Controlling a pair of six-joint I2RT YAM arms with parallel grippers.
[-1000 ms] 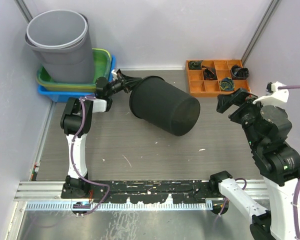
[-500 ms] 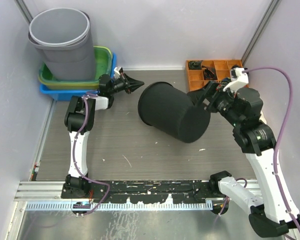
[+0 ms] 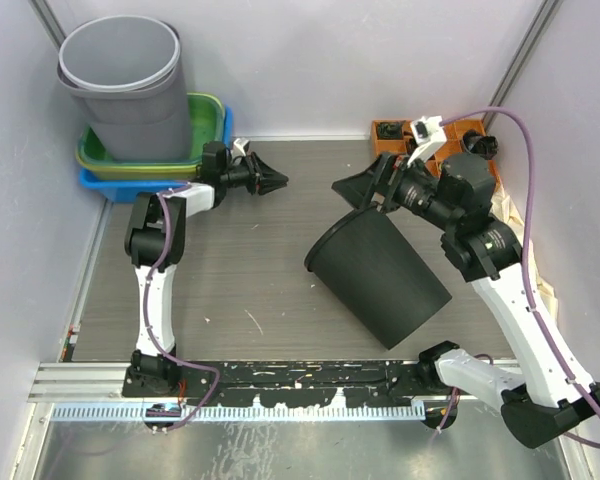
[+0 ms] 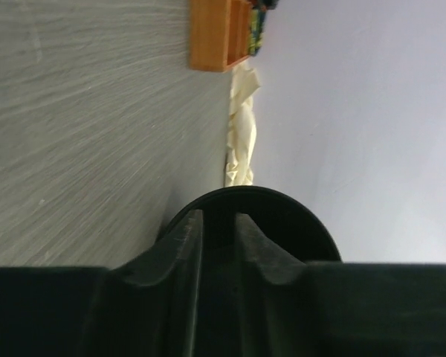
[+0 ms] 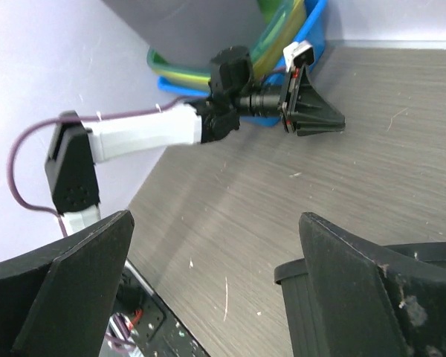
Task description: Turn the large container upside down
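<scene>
The large black container (image 3: 380,275) lies on its side at centre right, its rim on the left and its base on the right. My right gripper (image 3: 370,195) is wide open at its upper far edge. In the right wrist view (image 5: 215,245) one finger (image 5: 379,282) lies against the container's ribbed wall (image 5: 308,320); nothing is between the jaws. My left gripper (image 3: 265,180) is slightly open and empty, well left of the container and pointing at it. In the left wrist view (image 4: 217,223) the container (image 4: 290,223) shows dark beyond the fingertips.
Stacked grey bins (image 3: 130,90) stand in green and blue trays (image 3: 208,125) at the back left. An orange parts organiser (image 3: 480,135) sits at the back right, partly behind my right arm. A cream cloth (image 3: 540,275) lies along the right wall.
The container still lies on its side but has turned, nearer and further right. My right arm swung in onto it. My left gripper left its rim.
</scene>
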